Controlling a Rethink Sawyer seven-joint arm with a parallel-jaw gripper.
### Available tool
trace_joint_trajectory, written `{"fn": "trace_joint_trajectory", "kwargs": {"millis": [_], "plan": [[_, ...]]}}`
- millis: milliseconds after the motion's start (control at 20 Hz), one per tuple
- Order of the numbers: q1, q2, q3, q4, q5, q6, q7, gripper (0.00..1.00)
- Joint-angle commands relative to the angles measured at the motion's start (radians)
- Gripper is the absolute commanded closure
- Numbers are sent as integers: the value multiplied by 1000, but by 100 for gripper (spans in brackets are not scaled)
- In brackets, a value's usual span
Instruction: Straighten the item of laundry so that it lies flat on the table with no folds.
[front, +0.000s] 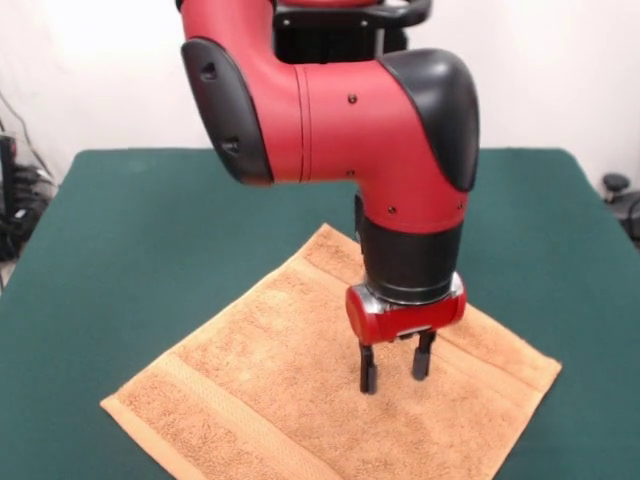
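- The towel (300, 390) lies spread on the dark green tabletop (120, 230), turned like a diamond, and takes up the lower middle of the front view, from about 12 o'clock beside the arm down past 6 o'clock, where its near corner runs off the picture's edge.
- Three corners show: one at about 9 o'clock low on the left, one at about 3 o'clock on the right, and one at 12 o'clock in plain view just left of the arm's wrist.
- The cloth looks flat over all that can be seen; a woven border band runs straight along the left near edge, and no doubled-over flap or ridge is visible.
- The gripper (397, 368) stands over the towel's right half, at about 2 o'clock from the cloth's middle, with its two fingers apart and nothing between them; whether the tips touch the pile cannot be told.
- Judgement: the task seems all but done. What is left is to check the hidden near corner and the patch behind the arm for folds, then lift the arm clear.
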Motion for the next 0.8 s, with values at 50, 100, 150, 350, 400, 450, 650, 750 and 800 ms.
{"fn": "trace_joint_trajectory", "kwargs": {"millis": [50,100,150,350,400,450,650,750,800], "plan": [[63,203,-82,-67,42,155,196,0],[69,205,-92,-73,55,190,198,0],[76,209,-101,-82,67,231,197,0],[104,231,-144,-121,128,466,218,0],[107,234,-150,-122,138,486,220,0],[108,234,-153,-120,141,476,216,0],[114,254,-167,-143,168,524,212,0],[117,264,-174,-153,182,550,212,0],[119,267,-178,-156,187,553,210,0]]}}
